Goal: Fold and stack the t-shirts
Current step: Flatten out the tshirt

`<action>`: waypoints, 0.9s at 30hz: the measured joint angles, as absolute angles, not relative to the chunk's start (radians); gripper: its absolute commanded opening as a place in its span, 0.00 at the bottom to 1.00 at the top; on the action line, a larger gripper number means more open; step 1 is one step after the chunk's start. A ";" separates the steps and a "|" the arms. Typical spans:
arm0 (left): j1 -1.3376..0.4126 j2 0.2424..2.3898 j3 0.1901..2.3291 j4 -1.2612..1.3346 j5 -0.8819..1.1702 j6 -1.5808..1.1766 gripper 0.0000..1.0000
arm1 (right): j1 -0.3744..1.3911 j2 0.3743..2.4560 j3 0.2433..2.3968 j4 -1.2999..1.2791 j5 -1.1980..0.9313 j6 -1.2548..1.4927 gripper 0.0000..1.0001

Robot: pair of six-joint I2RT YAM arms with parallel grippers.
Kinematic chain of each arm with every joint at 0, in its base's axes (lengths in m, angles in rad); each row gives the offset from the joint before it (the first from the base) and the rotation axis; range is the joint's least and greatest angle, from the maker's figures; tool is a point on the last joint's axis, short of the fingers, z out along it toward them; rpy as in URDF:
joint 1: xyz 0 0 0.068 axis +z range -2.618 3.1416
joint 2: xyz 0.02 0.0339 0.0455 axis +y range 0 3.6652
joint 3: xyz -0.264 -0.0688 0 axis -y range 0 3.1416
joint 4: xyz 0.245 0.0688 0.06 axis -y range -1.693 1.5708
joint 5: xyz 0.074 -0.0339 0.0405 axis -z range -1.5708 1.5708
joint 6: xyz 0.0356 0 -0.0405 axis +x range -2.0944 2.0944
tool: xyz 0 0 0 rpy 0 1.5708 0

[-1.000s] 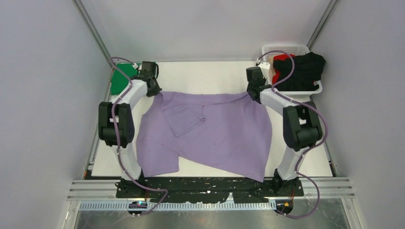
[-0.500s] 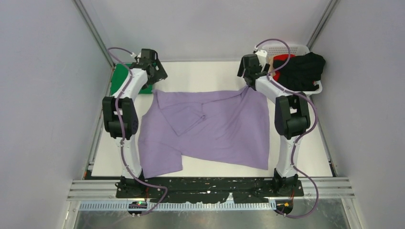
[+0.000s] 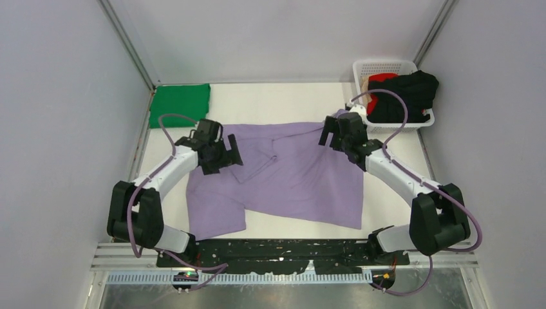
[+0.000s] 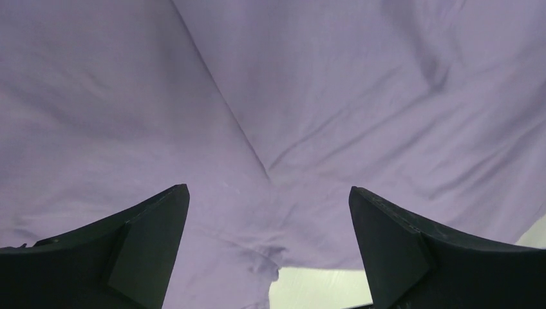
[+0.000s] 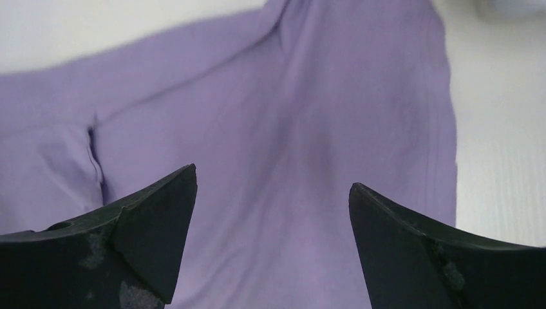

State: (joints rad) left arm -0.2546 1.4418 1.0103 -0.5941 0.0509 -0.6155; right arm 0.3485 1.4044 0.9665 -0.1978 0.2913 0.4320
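Scanning from the left edge: a green t-shirt (image 3: 180, 105) is seen folded flat at the far left corner of the white table (image 3: 283, 100), well apart from both arms; next, the left gripper (image 3: 233, 154) is found over the left part of the lavender t-shirt (image 3: 296, 174), near a turned-over sleeve; its fingers (image 4: 154, 219) are spread as wide as they go, and nothing is held between them; in the wrist view creased lavender cloth and a patch of bare table are seen beneath, and whether the tips touch the cloth cannot be told.

The lavender t-shirt is laid out across the middle of the table, rumpled, with its far left part doubled over itself.

Further right, the right gripper (image 3: 329, 132) is placed over the shirt's far right part; its fingers (image 5: 148, 232) are likewise parted wide and grip nothing; smooth cloth and a strip of bare table are seen below.

At the far right corner a white basket (image 3: 386, 64) is noted; a black t-shirt (image 3: 409, 95) is heaped in it and draped over the rim, with a red t-shirt (image 3: 381, 78) beside it.
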 measured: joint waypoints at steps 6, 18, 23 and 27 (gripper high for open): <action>-0.371 1.446 0.867 -0.541 0.147 -0.653 0.77 | 0.364 1.356 0.736 -0.206 0.152 0.481 0.96; -0.389 1.575 0.864 -0.402 0.181 -0.701 0.58 | 0.371 1.300 0.581 -0.178 0.087 0.531 0.96; -0.393 1.613 0.885 -0.385 0.180 -0.705 0.46 | 0.371 1.300 0.575 -0.173 0.088 0.533 0.96; -0.393 1.641 0.907 -0.381 0.181 -0.704 0.39 | 0.371 1.300 0.575 -0.173 0.093 0.533 0.96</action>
